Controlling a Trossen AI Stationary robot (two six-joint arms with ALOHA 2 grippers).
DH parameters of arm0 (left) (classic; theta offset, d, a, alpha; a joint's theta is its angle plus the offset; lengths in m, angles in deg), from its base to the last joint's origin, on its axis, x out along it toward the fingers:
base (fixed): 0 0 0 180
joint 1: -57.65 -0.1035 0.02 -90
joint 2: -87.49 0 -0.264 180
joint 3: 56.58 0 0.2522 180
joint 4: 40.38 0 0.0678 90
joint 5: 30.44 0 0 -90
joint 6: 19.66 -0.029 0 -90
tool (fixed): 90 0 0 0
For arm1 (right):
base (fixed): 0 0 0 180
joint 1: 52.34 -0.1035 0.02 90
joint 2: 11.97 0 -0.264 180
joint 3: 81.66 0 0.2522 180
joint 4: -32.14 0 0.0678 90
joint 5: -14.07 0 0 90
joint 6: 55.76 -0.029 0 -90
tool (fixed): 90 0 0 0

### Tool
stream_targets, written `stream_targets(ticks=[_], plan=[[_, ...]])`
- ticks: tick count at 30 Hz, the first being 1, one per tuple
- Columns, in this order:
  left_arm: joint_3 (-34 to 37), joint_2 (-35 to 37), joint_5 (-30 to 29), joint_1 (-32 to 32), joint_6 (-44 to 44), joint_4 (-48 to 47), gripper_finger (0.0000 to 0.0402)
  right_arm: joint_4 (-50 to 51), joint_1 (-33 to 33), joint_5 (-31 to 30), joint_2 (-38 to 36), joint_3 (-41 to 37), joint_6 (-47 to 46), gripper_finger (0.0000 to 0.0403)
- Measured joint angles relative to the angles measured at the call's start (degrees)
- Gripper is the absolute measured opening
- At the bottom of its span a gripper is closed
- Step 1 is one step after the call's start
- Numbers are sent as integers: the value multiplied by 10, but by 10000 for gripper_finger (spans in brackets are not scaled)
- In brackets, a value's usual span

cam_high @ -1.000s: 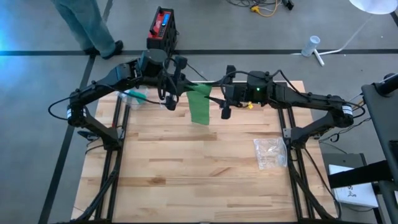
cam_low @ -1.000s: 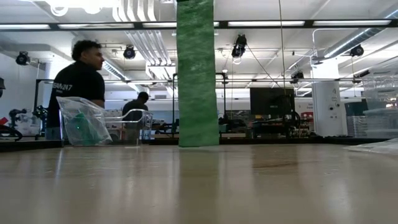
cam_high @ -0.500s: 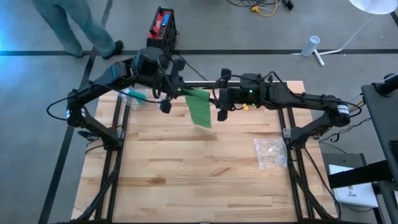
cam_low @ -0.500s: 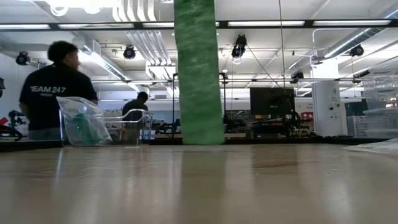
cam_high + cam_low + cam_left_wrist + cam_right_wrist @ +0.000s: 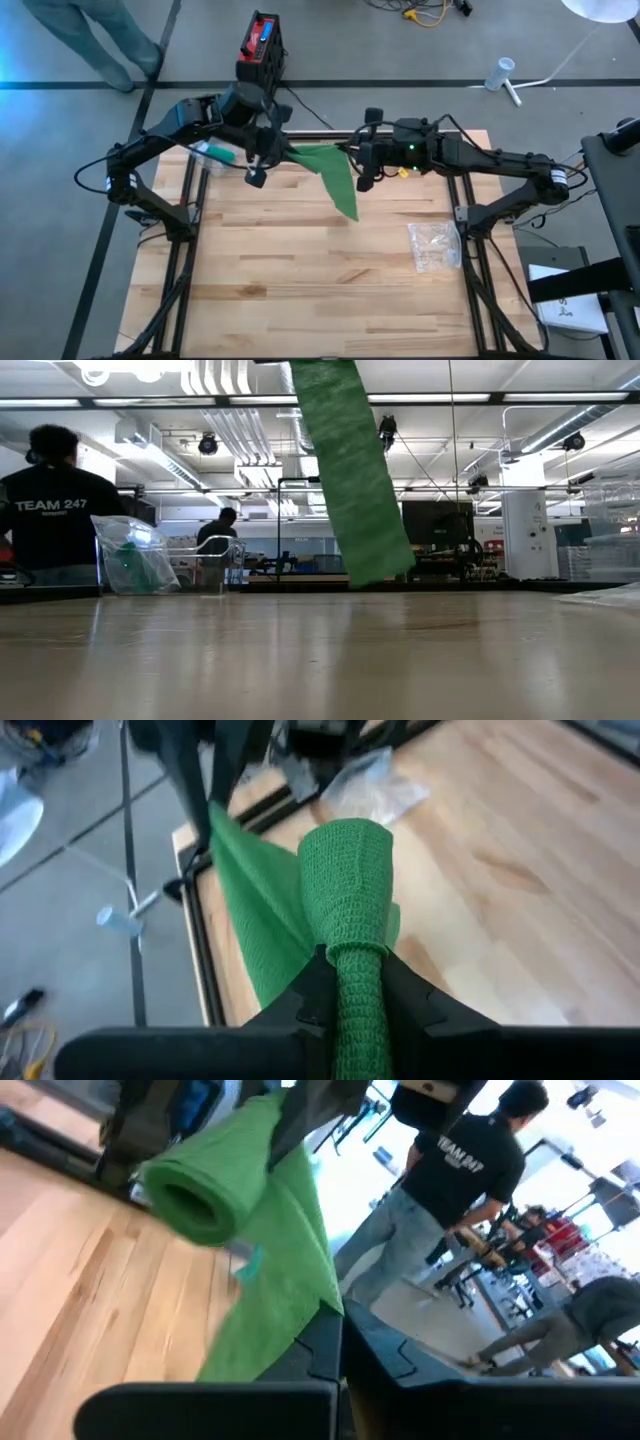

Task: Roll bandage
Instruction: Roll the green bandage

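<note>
Left gripper is clamped on the rolled end of the green bandage, above the far left part of the table; in its wrist view both fingers press the roll between them. Right gripper sits just right of it, above the far middle, with fingers closed together. It appears to pinch the loose cloth at its upper edge, though the contact point is not clearly shown. From between the two grippers the free tail hangs down and slants toward the near right; in the low view its lower end looks level with the table's far edge, and whether it touches the wood cannot be told.

Table is pale butcher-block wood on a black frame. A clear plastic bag lies on its right side, well apart from the bandage. A second clear bag with something teal inside stands at the far left edge.

Beyond the table, grey floor carries a red and black box, a white cup and cables. A person in a dark lettered shirt stands at far left; another figure stands further back among benches, under strip lights and ceiling ducts.
</note>
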Motion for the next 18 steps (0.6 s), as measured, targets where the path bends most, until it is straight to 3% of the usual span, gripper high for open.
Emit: stream_targets(ticks=[5,8,11,14,18], plan=[[0,3,-50,0,0,-23,33,31,0,-55,-1,-24,-12,0],[0,3,-45,0,-1,-23,30,26,5,-97,4,-48,-16,0],[0,1,-29,0,-1,-4,32,15,10,-98,11,-55,-26,4],[1,0,-30,1,3,-2,34,10,0,-108,9,-36,-16,23],[18,0,-53,0,20,31,31,4,-16,-97,-10,3,-35,78]])
